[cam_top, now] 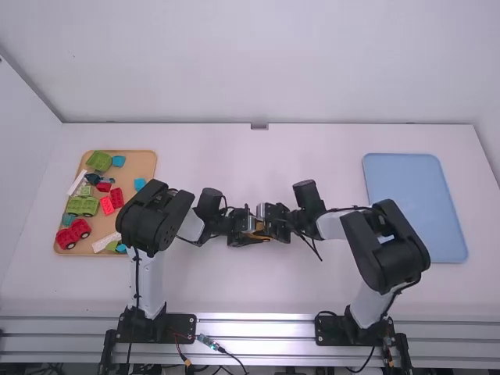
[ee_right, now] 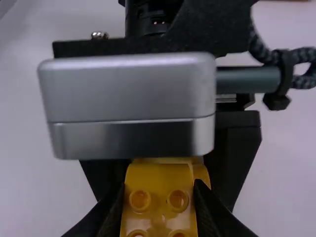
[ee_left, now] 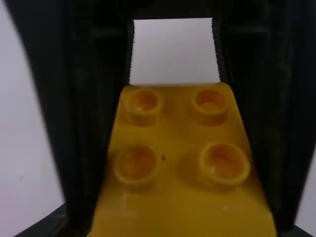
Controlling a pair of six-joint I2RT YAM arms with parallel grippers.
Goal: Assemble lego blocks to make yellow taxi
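You have a yellow Lego block (ee_left: pixel 185 207), a light blue tray (cam_top: pixel 414 207), a tan board (cam_top: pixel 141 166), a white desk (cam_top: pixel 211 160) and a black cable (ee_right: pixel 259 48) flecked with white.

yellow blocks (ee_left: pixel 182 207) | glossy, round hollow studs | clamped, studs facing each wrist camera | near middle of table (cam_top: pixel 258 289) | joint hidden

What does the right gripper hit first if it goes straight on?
Likely the left gripper, facing it head-on, with the yellow lego block between the right gripper's fingers; remaining gap unclear.
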